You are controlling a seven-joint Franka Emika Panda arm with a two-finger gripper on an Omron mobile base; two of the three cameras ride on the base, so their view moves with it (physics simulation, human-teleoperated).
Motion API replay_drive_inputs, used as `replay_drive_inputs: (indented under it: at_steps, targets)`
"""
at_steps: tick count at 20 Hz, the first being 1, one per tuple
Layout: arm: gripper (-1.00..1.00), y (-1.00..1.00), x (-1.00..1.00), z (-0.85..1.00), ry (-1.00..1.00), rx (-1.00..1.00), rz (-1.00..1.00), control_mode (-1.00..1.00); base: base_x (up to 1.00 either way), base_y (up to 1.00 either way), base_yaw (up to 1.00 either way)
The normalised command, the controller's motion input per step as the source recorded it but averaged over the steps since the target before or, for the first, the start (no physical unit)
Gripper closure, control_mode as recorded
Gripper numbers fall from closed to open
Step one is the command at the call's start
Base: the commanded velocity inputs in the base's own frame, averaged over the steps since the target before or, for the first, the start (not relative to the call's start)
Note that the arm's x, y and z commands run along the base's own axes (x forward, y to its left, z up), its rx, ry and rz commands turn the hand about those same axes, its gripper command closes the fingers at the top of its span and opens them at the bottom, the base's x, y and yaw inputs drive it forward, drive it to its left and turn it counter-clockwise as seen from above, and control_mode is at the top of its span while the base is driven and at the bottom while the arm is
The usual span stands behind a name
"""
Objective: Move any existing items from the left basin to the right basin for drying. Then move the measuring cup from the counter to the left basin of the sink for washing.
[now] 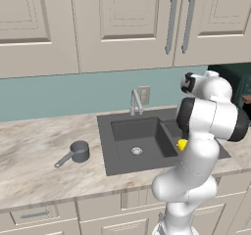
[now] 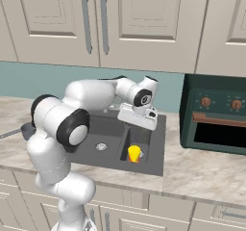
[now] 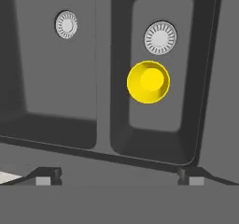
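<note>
The yellow cup-like item (image 3: 148, 81) stands upright in the narrow right basin (image 3: 158, 111), just in front of its silver drain; it also shows as the yellow item (image 2: 135, 153) and partly behind my arm (image 1: 182, 144). The wide left basin (image 1: 132, 133) holds nothing but its drain. My gripper (image 2: 138, 117) hovers above the sink, open and holding nothing, with the fingertips (image 3: 46, 176) spread wide over the sink's near rim. The measuring cup (image 1: 78, 152) sits on the counter (image 1: 34, 146) left of the sink, handle pointing left and toward the front.
A slim silver faucet (image 1: 136, 102) rises behind the sink. A dark green oven-like appliance (image 2: 214, 114) stands on the counter right of the sink. Wall cabinets hang above. My own arm blocks much of the right basin in the left base view.
</note>
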Motion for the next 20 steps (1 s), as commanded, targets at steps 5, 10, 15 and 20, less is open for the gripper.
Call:
replay_drive_inputs:
  at_steps: [5, 10, 15, 20]
  targets:
    - [-1.00, 0.25, -0.39, 0.35, 0.00, 0.00, -0.01, -1.00, 0.00, 0.00, 0.00]
    - [-1.00, 0.30, -0.40, 0.29, 0.01, 0.00, -0.02, -1.00, 0.00, 0.00, 0.00]
    - [-1.00, 0.38, -0.36, 0.22, 0.04, 0.00, -0.04, -1.00, 0.00, 0.00, 0.00]
    - [-1.00, 0.43, -0.33, 0.18, 0.04, -0.01, -0.05, -1.00, 0.00, 0.00, 0.00]
